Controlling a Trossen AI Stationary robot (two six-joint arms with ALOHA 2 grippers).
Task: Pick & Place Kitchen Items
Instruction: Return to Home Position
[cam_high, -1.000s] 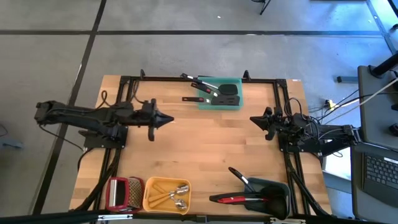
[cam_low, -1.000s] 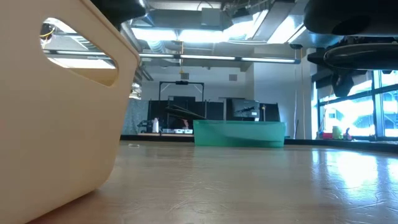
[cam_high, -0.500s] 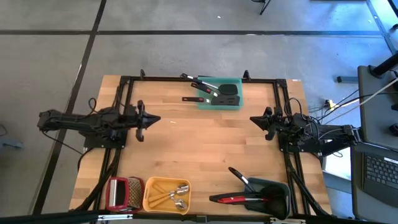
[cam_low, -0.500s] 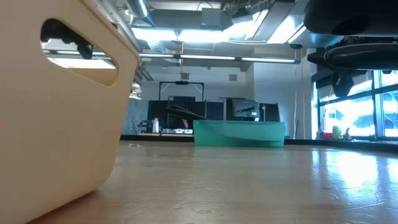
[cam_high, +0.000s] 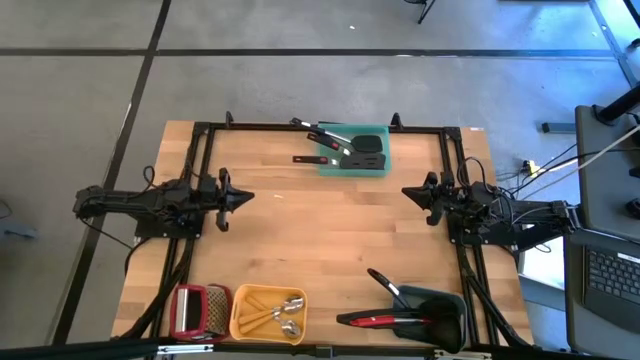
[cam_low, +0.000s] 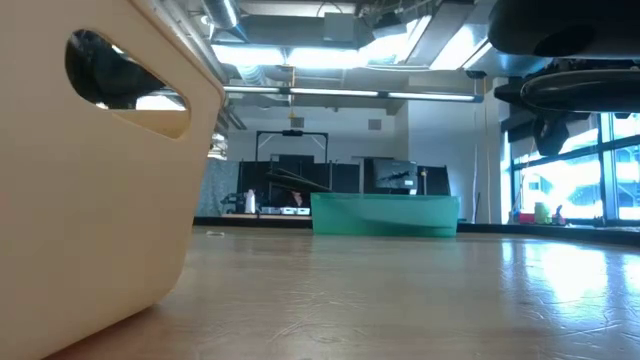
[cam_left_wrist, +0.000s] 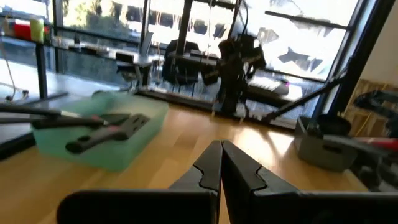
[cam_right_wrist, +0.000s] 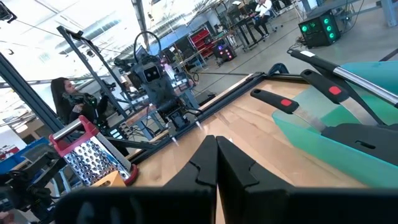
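Black utensils (cam_high: 345, 145) lie in and across the teal tray (cam_high: 372, 163) at the table's far edge; their handles stick out past its left rim. Small metal spoons (cam_high: 280, 312) lie in the yellow tray (cam_high: 250, 298) at the near edge. A red spoon (cam_high: 375, 320) and a black utensil (cam_high: 385, 285) rest in the grey tray (cam_high: 450, 300), with their handles over its left rim. My left gripper (cam_high: 248, 197) is shut and holds nothing; it points level over the table's left side. My right gripper (cam_high: 405, 191) is shut and holds nothing, at the right side.
A red-framed metal grater (cam_high: 193, 310) stands beside the yellow tray at the near left corner. Bare wood (cam_high: 320, 235) stretches between the two grippers. A black frame (cam_high: 320, 127) runs along the table's edges. A laptop (cam_high: 610, 280) sits off the table's right.
My left gripper has drawn back toward the table's left edge and sunk lower, staying shut and level. My right gripper has kept still. No utensil or tray has moved.
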